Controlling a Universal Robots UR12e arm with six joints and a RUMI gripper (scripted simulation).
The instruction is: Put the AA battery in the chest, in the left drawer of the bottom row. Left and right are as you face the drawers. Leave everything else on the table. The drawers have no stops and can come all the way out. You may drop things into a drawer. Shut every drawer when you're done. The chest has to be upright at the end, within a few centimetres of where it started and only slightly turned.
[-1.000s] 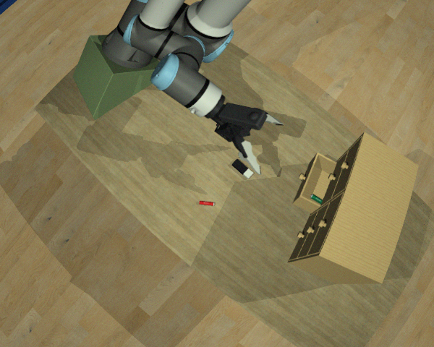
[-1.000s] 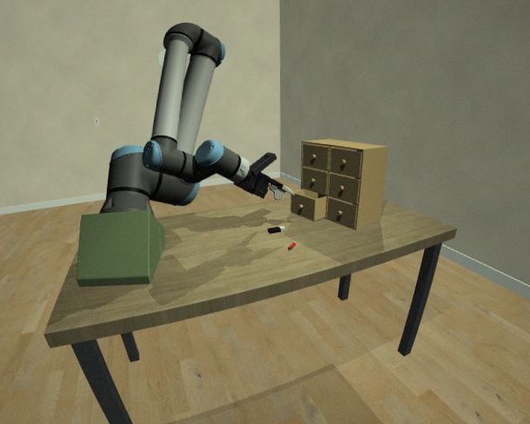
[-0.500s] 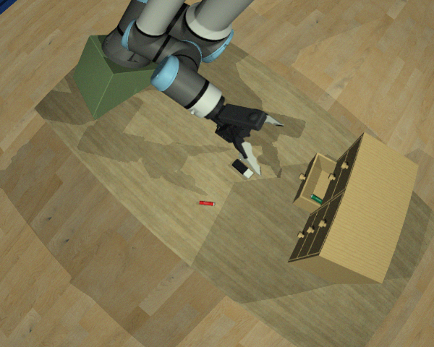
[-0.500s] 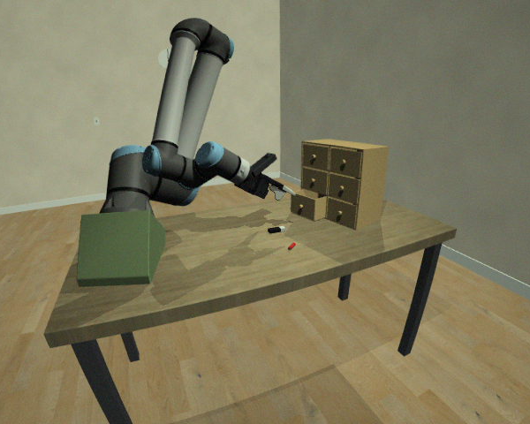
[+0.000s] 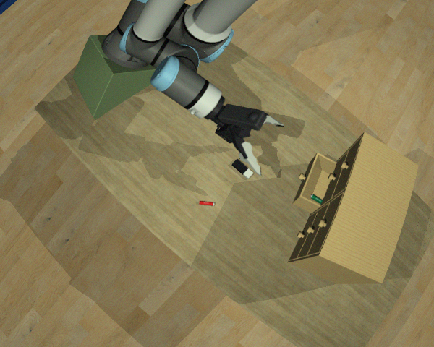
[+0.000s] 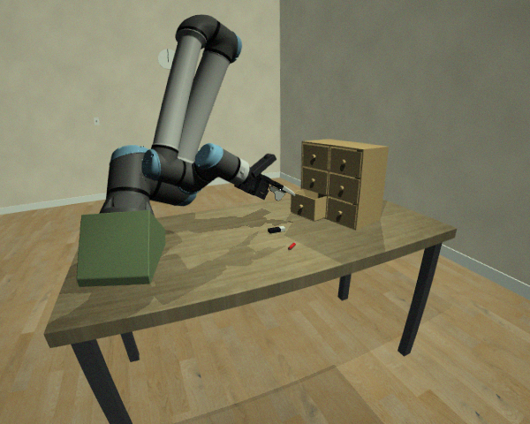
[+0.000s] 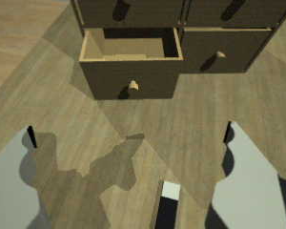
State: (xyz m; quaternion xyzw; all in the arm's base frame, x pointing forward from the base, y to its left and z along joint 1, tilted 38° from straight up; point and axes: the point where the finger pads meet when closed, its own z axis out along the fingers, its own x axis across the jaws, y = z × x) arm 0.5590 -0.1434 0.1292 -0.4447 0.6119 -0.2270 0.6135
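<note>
The wooden chest [image 5: 381,209] [image 6: 374,186] stands upright. Its bottom-left drawer [image 5: 307,202] [image 6: 312,208] [image 7: 153,78] is pulled well out, its rear end still at the chest opening. A green cylinder [image 5: 316,198], which looks like the AA battery, lies in that drawer near its right side; it is hidden in the exterior view and the wrist view. The other drawers look shut. My gripper [image 5: 271,150] [image 6: 287,197] [image 7: 132,125] is wide open with nothing between its fingers. It hangs above the table in front of the open drawer, apart from its knob.
A black and white block [image 5: 242,168] [image 6: 276,229] [image 7: 168,205] lies on the table below my gripper. A small red cylinder [image 5: 207,203] [image 6: 291,246] lies nearer the table's long edge. The green base block [image 5: 98,78] [image 6: 114,248] stands under the arm.
</note>
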